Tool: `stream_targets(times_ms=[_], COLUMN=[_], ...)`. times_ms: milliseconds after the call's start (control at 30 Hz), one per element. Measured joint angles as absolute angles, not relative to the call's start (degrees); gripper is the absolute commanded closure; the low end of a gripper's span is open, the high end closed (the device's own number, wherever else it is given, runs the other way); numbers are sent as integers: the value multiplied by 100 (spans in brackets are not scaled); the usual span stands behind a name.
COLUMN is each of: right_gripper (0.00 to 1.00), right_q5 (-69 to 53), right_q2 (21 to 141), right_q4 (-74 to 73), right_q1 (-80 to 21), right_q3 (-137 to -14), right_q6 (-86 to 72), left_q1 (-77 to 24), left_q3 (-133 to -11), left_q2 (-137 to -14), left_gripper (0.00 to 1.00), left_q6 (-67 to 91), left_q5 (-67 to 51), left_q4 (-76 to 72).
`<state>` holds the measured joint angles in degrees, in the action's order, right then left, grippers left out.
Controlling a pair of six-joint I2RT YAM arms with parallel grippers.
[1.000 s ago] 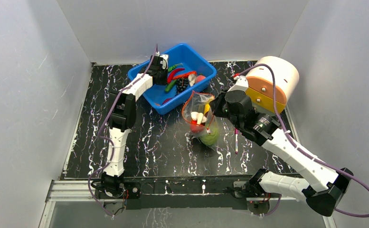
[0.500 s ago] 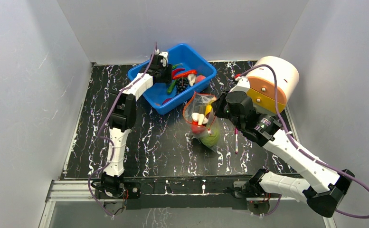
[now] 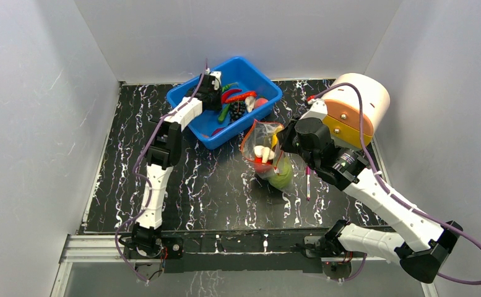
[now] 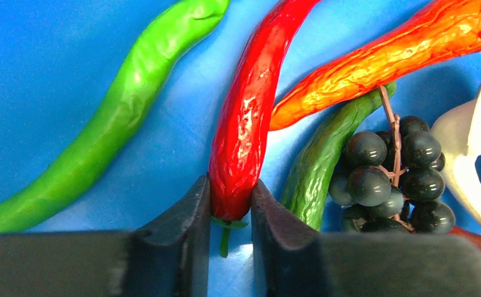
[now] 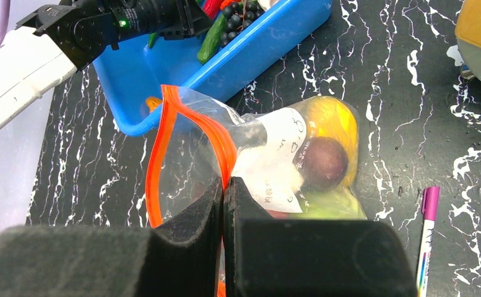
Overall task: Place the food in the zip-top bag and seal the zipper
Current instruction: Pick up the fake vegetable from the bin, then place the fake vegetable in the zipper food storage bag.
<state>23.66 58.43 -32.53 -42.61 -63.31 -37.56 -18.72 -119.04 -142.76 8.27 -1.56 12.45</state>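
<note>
Handling: the long, glossy red toy chili (image 4: pixel 250 117) looks light, firm and slick, so its narrow stem end is the sound place to grip. The left gripper (image 4: pixel 230 189) has its jaws closed on exactly that end, inside the blue plastic tub (image 4: pixel 39 62). The clear, crinkly zip-top bag (image 5: pixel 188 154), part-filled with toy food pieces (image 5: pixel 324 161), is limp and hangs above the black marbled table (image 5: pixel 411 124) just beside the tub; the right gripper (image 5: pixel 223 185) is pinched fully together on the red-orange zipper strip (image 5: pixel 171 98) at the bag's rim, holding the mouth open.
</note>
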Motion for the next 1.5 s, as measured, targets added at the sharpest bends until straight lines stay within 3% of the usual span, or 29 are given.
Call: stream_targets(times_ms=[667,1500], right_gripper=[100,100], right_q5=[2432,3127], right_q2=[6045,6694], right_q4=[-3216,-2515], right_q1=[-4261,-4257], right_q3=[-6331,-6626], right_q6=[-4174,-2790], left_q1=[-1933,-2276], left_q3=[-10235,-8508], left_q2=[-12127,-8497], left_gripper=[94,90], left_q6=[1122,814], left_q5=[-119,-1599], left_q4=[1317,3076])
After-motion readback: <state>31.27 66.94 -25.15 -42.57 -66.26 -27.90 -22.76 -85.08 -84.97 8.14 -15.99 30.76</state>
